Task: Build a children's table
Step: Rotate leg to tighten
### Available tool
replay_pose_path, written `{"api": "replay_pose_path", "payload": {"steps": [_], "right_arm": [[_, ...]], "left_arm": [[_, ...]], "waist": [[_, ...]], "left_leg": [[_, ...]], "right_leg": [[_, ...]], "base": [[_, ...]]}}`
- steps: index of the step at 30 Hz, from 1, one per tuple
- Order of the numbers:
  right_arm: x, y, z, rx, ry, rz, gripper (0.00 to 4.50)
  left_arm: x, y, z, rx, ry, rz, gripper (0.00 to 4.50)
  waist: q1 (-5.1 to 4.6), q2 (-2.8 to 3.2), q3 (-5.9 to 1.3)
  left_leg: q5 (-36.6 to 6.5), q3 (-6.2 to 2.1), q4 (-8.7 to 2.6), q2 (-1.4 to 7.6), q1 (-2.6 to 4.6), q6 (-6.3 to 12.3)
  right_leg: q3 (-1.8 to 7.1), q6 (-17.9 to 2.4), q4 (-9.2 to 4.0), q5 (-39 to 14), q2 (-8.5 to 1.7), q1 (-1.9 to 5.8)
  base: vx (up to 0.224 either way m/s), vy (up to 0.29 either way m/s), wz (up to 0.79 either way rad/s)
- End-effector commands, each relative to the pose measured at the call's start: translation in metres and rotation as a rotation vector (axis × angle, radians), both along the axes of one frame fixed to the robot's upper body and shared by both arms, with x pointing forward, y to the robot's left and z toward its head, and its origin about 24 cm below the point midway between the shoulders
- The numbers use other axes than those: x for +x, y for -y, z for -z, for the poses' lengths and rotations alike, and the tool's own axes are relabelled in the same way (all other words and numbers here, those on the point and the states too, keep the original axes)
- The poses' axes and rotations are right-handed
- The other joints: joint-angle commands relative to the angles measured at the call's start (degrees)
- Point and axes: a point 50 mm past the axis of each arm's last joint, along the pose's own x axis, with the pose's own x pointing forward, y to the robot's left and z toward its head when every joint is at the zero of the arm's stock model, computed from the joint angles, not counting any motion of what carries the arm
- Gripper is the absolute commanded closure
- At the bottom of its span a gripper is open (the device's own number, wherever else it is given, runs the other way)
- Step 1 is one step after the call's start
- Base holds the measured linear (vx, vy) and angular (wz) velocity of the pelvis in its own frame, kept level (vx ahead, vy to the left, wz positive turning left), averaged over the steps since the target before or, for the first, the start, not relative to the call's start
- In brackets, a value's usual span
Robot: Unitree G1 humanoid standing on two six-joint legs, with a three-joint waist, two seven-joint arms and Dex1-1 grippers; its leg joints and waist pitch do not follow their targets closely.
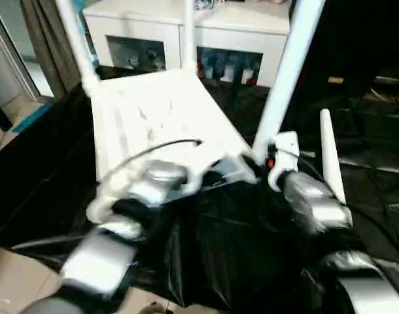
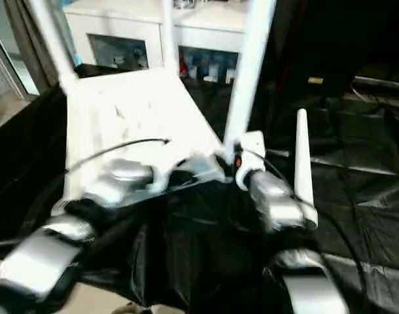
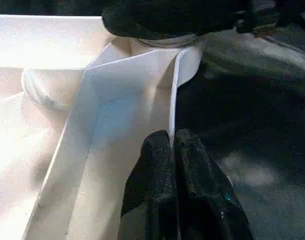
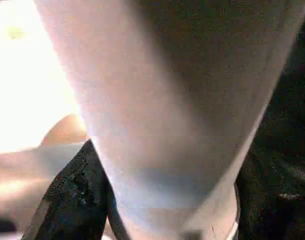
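Tabletop [image 1: 167, 111] lies upside down on black sheeting, three legs up, a spare leg [image 1: 331, 157] lying right; my left gripper [image 3: 173, 150] pinches its near rim shut; my right gripper [image 4: 157, 200] clasps the near-right leg [image 1: 284, 78]; light, stiff, slippery plastic, best gripped near sockets.
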Motion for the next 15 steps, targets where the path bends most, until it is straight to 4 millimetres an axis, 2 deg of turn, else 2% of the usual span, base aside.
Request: {"api": "replay_pose_path", "payload": {"steps": [1,3,5,6,8,11,12,14,15], "right_arm": [[-0.016,-0.038,0.026,0.03,-0.092,-0.133,1.78],[-0.015,-0.044,0.021,0.069,-0.067,-0.15,1.78],[-0.014,-0.046,0.019,0.088,-0.057,-0.168,1.22],[-0.014,-0.046,0.017,0.098,-0.051,-0.191,1.08],[-0.015,-0.043,0.014,0.089,-0.042,-0.271,0.9],[-0.02,-0.041,0.011,0.078,-0.028,-0.381,0.9],[-0.022,-0.038,0.009,0.076,-0.021,-0.431,0.9],[-0.026,-0.029,0.006,0.065,-0.013,-0.51,0.9],[-0.027,-0.025,0.004,0.058,-0.01,-0.541,0.9]], "left_arm": [[0.015,-0.001,-0.018,-0.041,0.099,-0.167,4.5],[0.014,0.003,-0.017,-0.04,0.097,-0.152,4.5],[0.012,0.004,-0.016,-0.043,0.087,-0.133,4.5],[0.012,0.003,-0.016,-0.04,0.089,-0.112,4.5],[0.013,-0.004,-0.015,-0.004,0.108,-0.095,4.5],[0.012,-0.011,-0.014,0.001,0.107,-0.076,4.5],[0.012,-0.014,-0.014,-0.002,0.102,-0.057,4.5],[0.009,-0.022,-0.013,-0.004,0.09,0.012,4.5],[0.007,-0.026,-0.013,-0.006,0.082,0.046,4.5]], "waist": [[-0.39,-0.42,-3.81],[-0.31,-0.51,-3.91],[-0.37,-0.41,-3.78],[-0.35,-0.37,-3.78],[-0.7,-0.63,-3.69],[-1.43,-0.76,-3.65],[-1.54,-0.74,-3.6],[-1.75,-0.85,-3.7],[-1.86,-0.84,-3.75]], "left_leg": [[-11.15,-1.87,-3.98,3.4,0.83,2.29],[-10.46,-1.84,-3.89,3.35,0.69,3.26],[-11.1,-1.86,-3.97,3.45,0.8,3.6],[-11.38,-1.89,-4.01,3.47,0.84,3.56],[-12.53,-2.07,-4.17,3.42,0.45,3.63],[-12.8,-2.11,-4.14,3.37,0.39,4.01],[-12.68,-2.17,-4.15,3.34,0.23,4.12],[-11.21,-2.37,-4.07,3.14,-0.5,4.97],[-10.93,-2.41,-4.07,3.21,-0.59,5.16]], "right_leg": [[3.56,-10.54,-5.25,-13.52,-5.36,2.63],[3.56,-10.88,-5.07,-12.09,-5.49,2.85],[3.48,-10.95,-5.22,-13.14,-5.43,2.74],[3.46,-10.88,-5.26,-13.66,-5.44,2.76],[3.35,-9.98,-5.32,-15.53,-5.48,3.07],[3.33,-9.48,-5.47,-16.22,-5.37,3.14],[3.29,-9.6,-5.43,-16.36,-5.39,3.19],[3.03,-8.79,-5.42,-16.14,-5.43,3.75],[3.0,-8.8,-5.3,-15.79,-5.38,3.71]], "base": [[0.0,0.0,0.0],[0.0,0.0,0.0],[0.0,0.0,0.0],[0.0,0.0,0.0],[0.0,0.0,0.0],[0.0,0.0,0.0],[0.0,0.0,0.0],[0.0,0.0,0.0],[0.0,0.0,0.0]]}}
